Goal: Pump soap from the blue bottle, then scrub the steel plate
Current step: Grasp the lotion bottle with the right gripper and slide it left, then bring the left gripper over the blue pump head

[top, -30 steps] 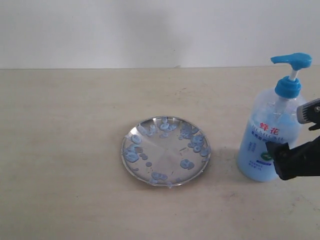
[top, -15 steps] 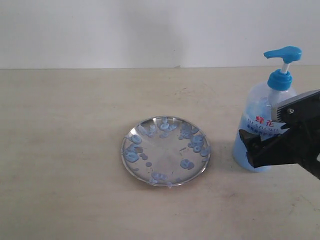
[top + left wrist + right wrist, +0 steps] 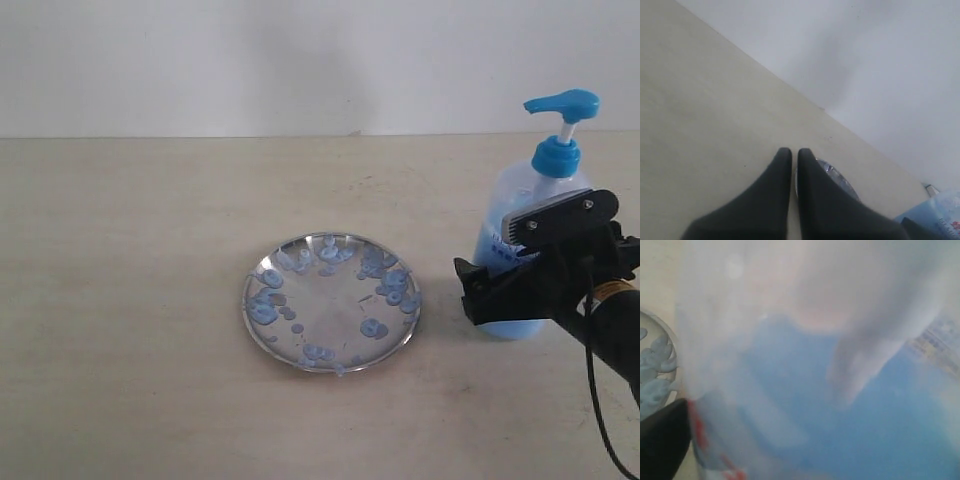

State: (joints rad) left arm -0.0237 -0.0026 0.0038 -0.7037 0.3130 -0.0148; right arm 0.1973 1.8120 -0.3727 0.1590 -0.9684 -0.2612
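The steel plate (image 3: 335, 298) lies in the middle of the table, dotted with pale blue soap (image 3: 372, 328) blobs. To its right the blue bottle (image 3: 512, 205) stands upright, its pump head (image 3: 562, 102) pointing left. My right gripper (image 3: 500, 292) is open around the bottle's lower body. In the right wrist view the bottle (image 3: 840, 415) fills the frame, with one black finger (image 3: 660, 440) beside it and the plate's rim (image 3: 665, 329) at the edge. My left gripper (image 3: 794, 155) is shut on nothing, above the table, with the plate (image 3: 837, 177) just beyond its tips.
The tabletop (image 3: 130, 300) is pale beige and ends at a white wall (image 3: 300, 60) behind. The right arm and its cable (image 3: 600, 400) run in from the lower right. The left arm is out of the exterior view.
My right gripper has closed in on the bottle from the right edge and nudged it a little left. The plate has not moved.
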